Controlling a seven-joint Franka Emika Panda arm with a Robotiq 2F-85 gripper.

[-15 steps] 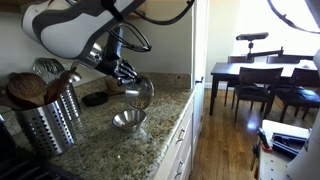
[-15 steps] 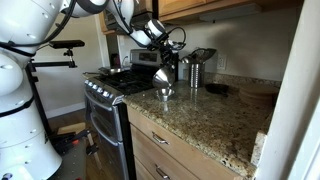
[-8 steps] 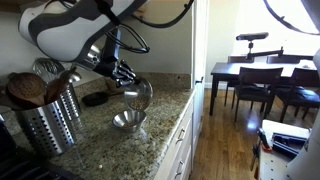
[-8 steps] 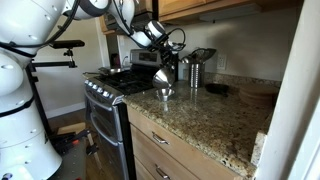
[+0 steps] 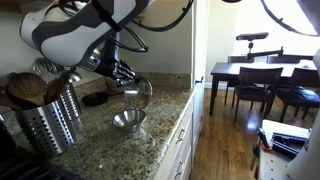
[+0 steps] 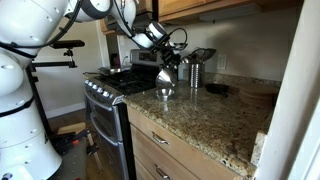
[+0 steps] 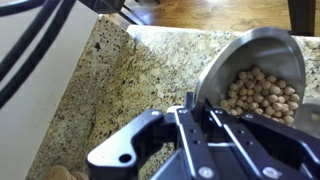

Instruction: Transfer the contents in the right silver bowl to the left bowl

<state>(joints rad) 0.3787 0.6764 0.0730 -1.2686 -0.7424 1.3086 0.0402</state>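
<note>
My gripper (image 7: 190,104) is shut on the rim of a silver bowl (image 7: 255,75) that holds several round tan pieces (image 7: 258,95), and the bowl is tilted steeply. In both exterior views the held bowl (image 5: 141,92) (image 6: 167,75) hangs tipped just above a second silver bowl (image 5: 128,120) (image 6: 164,93) that stands on the granite counter (image 5: 150,145). The gripper (image 5: 125,75) is at the held bowl's upper side. What lies inside the lower bowl is too small to tell.
A perforated metal utensil holder (image 5: 45,125) with wooden spoons stands near the front. A dark flat object (image 5: 96,98) lies behind the bowls. A stove (image 6: 110,85) and a metal canister (image 6: 195,70) flank the bowls. The counter edge (image 5: 185,120) drops to the wood floor.
The held bowl stays tilted over the lower bowl; the arm's upper links have shifted slightly, the gripper hardly at all.
</note>
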